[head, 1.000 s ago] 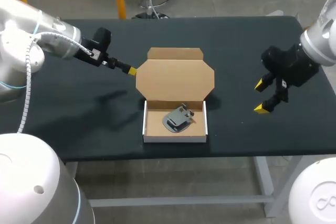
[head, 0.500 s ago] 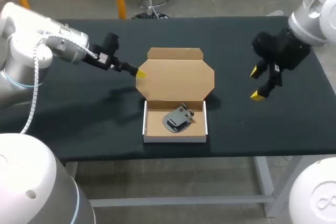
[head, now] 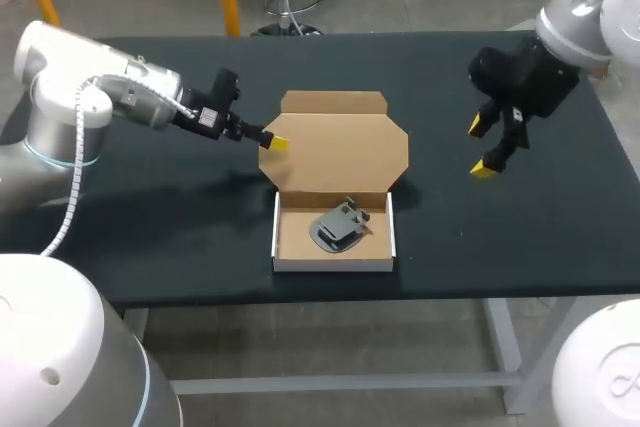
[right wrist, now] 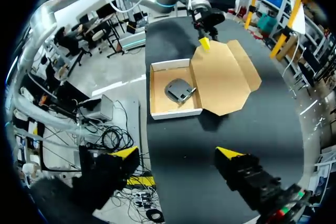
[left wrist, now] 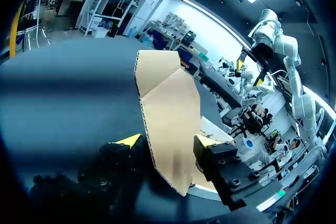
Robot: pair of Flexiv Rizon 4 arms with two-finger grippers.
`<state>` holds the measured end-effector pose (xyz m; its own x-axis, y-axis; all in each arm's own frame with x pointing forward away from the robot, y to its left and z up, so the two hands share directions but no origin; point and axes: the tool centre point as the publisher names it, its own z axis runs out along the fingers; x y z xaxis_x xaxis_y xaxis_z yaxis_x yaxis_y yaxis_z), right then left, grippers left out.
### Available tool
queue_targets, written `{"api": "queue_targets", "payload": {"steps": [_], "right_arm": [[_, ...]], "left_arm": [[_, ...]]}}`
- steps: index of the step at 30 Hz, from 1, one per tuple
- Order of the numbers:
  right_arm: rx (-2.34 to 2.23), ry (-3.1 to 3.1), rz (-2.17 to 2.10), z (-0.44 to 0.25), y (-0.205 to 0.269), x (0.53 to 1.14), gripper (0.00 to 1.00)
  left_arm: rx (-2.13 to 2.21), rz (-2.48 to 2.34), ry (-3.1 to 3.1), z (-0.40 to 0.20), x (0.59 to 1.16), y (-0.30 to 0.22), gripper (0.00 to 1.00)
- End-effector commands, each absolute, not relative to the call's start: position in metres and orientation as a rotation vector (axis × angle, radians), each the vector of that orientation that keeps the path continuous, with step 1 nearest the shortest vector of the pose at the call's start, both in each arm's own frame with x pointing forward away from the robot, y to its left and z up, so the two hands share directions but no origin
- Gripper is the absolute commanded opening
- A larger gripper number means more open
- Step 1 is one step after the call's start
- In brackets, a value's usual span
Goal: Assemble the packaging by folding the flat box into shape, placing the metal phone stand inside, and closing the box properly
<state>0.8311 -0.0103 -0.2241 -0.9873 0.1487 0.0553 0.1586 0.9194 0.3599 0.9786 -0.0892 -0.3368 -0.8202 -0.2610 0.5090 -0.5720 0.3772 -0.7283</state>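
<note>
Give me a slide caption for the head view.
Left gripper open astride the brown cardboard lid, grey metal phone stand lying in the box, right gripper open above the black table.

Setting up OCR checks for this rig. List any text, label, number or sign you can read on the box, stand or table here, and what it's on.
No readable text in any view.
Box: plain brown card, no print showing.
Phone stand: grey metal, no marking legible; too small to tell more.
Table: dark top, no label or sign.
</note>
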Motion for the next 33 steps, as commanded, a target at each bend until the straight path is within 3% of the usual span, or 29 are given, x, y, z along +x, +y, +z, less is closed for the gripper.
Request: {"api": "queue_targets", "payload": {"steps": [1,9,17,26,33], "right_arm": [[-0.232,-3.035,-0.542,-0.22,-0.004,0.839,1.0],[-0.218,-3.033,-0.522,-0.219,0.0,0.843,1.0],[-0.212,-3.036,-0.505,-0.217,0.001,0.844,1.0],[-0.204,-3.039,-0.489,-0.216,0.004,0.843,1.0],[-0.203,-3.038,-0.48,-0.216,0.004,0.842,1.0]], "left_arm": [[0.7,1.434,-2.311,-0.34,0.981,-0.093,0.51],[0.636,1.485,-2.286,-0.338,0.976,-0.1,0.37],[0.589,1.52,-2.272,-0.334,0.972,-0.107,0.32],[0.531,1.564,-2.265,-0.329,0.968,-0.112,0.17],[0.485,1.589,-2.266,-0.328,0.966,-0.114,0.13]]}}
